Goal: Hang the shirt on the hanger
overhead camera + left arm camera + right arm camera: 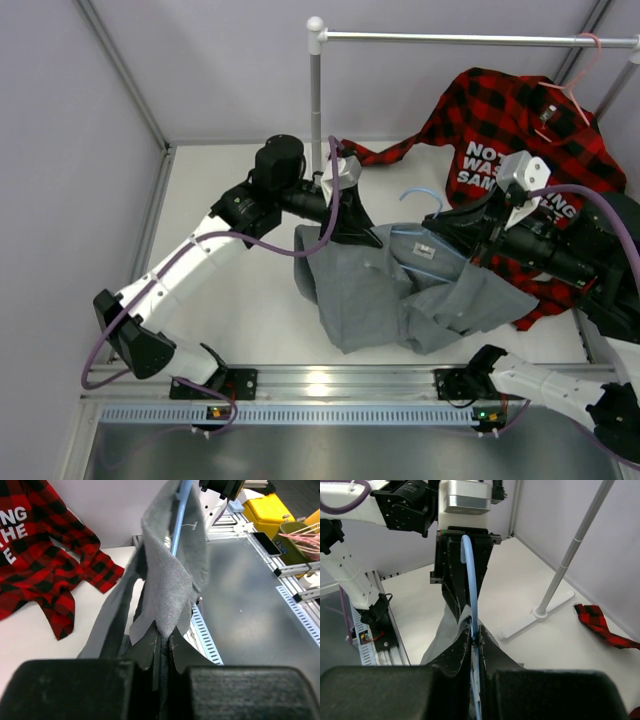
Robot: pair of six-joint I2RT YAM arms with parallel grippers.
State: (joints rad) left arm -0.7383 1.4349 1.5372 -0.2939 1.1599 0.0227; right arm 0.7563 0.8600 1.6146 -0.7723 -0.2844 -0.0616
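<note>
The shirt [400, 295] hung a little right of the table's [262, 322] centre. Its upper part was lifted between your two hands and the rest hung down above the table. The hanger [424, 199] ran inside that lifted part, with its hook poking out toward the far edge.

Your left hand [161, 642] was pinched together on a fold of the grey cloth, and the blue wire passed up just behind that fold. Your right hand [472, 642] was clamped on the hanger's wire. Cloth lay right against its fingertips, and I could not tell whether any was caught in with the wire.

You should have reckoned the shirt light, limp and quick to sag. It would hold no shape of its own, and any part you let go would likely drop and drag the rest along. The wire looked thin and smooth, so a shoulder only half draped could slide straight off it.

The best hold was probably where the cloth is doubled, at the collar or a shoulder seam, rather than on a single loose layer. The hanger was better gripped near its neck, so it could not swing. The plaid shirt [500, 120] hung close by, toward the far right corner, near enough for a loose sleeve to snag.
</note>
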